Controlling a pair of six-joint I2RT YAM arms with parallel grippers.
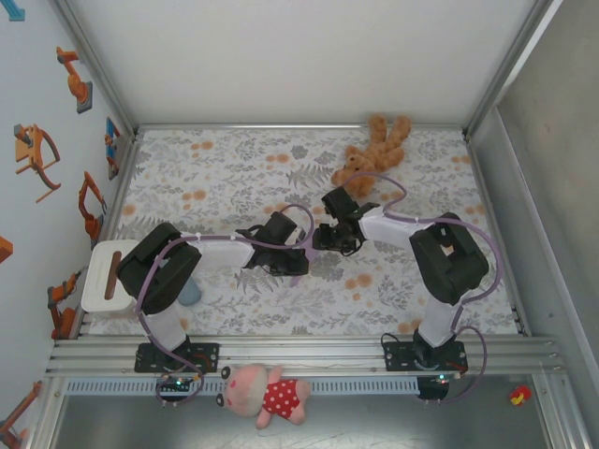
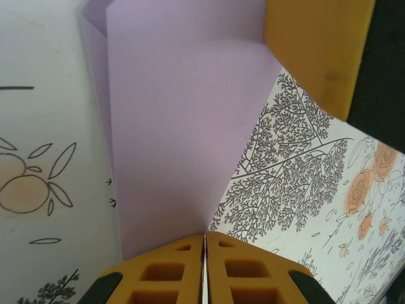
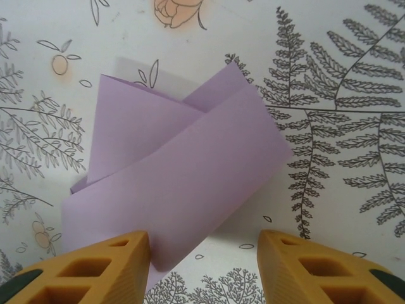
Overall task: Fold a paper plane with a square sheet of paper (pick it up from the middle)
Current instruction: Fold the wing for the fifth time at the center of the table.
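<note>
The left pincer (image 2: 204, 244) is pressed together, pinching a corner of the folded paper (image 2: 177, 139). The right pincer (image 3: 204, 239) stands spread at the paper's near edge.

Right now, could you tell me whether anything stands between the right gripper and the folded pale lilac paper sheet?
Nothing visible does: the folded pale lilac paper sheet lies just ahead of the open right gripper.
</note>
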